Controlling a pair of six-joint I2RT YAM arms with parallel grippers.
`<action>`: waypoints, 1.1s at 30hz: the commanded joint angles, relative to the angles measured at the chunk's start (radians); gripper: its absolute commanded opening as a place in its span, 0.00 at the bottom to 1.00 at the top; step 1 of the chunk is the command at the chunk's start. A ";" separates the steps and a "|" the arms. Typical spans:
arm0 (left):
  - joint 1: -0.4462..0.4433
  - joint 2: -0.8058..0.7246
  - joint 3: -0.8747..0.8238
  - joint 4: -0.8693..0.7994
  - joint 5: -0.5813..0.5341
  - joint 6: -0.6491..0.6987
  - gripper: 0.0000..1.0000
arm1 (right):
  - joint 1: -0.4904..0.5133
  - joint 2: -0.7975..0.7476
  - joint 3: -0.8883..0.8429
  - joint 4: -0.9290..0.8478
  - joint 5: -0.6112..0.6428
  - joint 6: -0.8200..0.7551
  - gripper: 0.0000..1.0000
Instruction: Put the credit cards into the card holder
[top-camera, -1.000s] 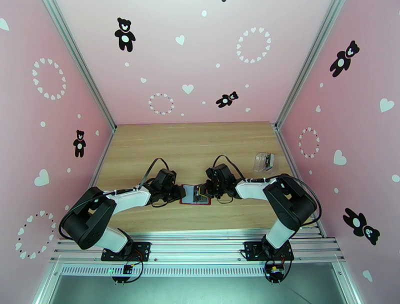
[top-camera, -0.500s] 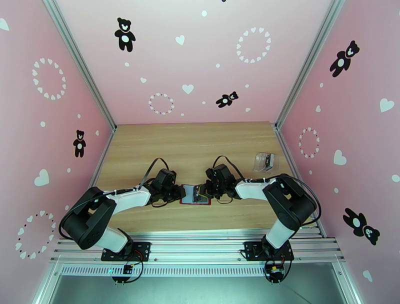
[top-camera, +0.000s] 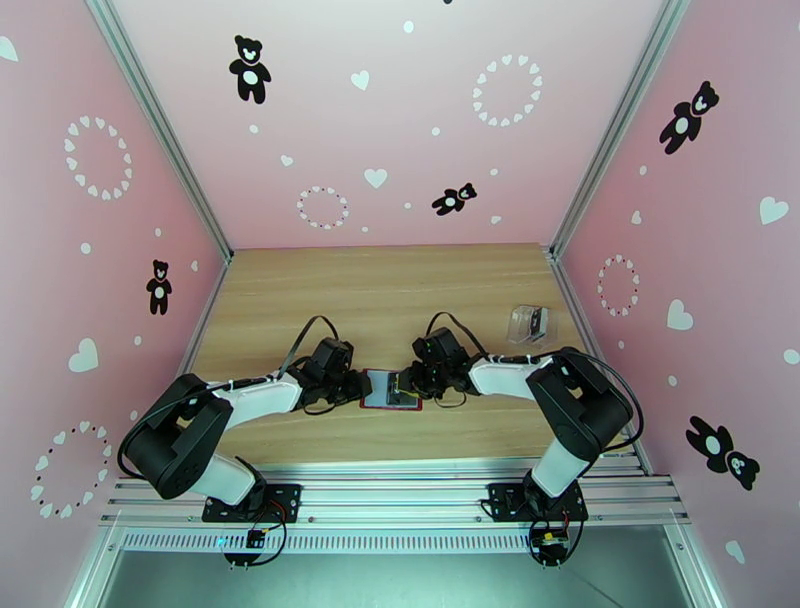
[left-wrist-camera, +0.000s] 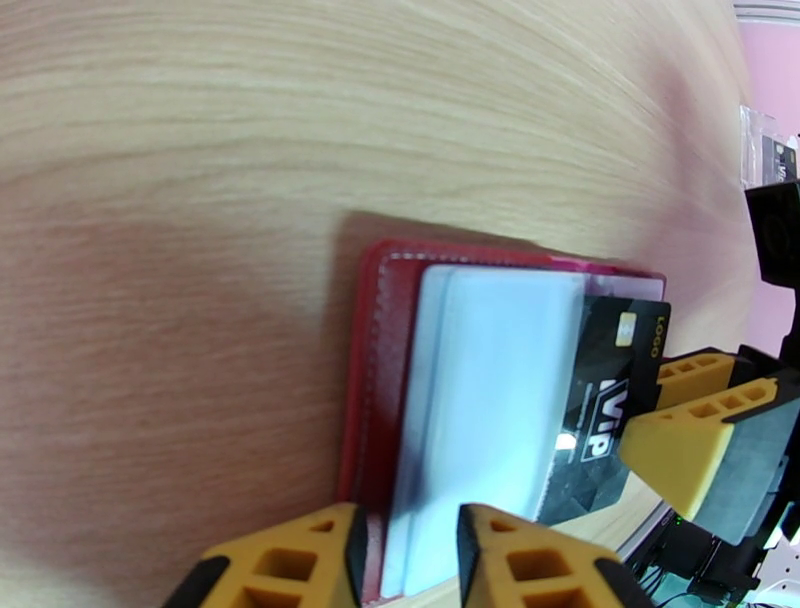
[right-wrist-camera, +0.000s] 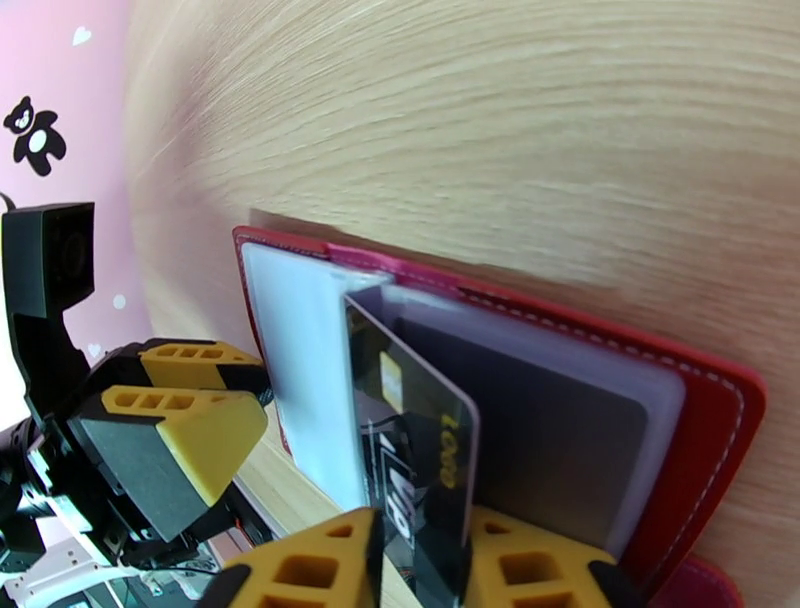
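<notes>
Overhead we get the card holder (top-camera: 390, 390) open flat on the table (top-camera: 380, 290). The left gripper (top-camera: 356, 388) and right gripper (top-camera: 412, 382) meet over it from either side, and the clear case (top-camera: 527, 323) is well apart at far right. The wrist views add what overhead hides: a black credit card (right-wrist-camera: 420, 470) stands tilted in the holder's pale sleeves (left-wrist-camera: 480, 400), between the right fingers. Clamped or loose, we can't tell. The left tips sit at the holder's edge with a gap between them; whether they're gripping, we can't tell either.
</notes>
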 joint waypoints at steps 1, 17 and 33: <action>-0.011 0.017 0.015 -0.046 -0.019 0.020 0.31 | 0.008 -0.002 0.030 -0.094 0.048 -0.028 0.33; -0.012 0.020 0.016 -0.048 -0.016 0.026 0.31 | 0.066 0.035 0.164 -0.310 0.163 -0.096 0.40; -0.012 0.016 0.014 -0.043 -0.015 0.025 0.31 | 0.103 0.077 0.246 -0.365 0.187 -0.108 0.40</action>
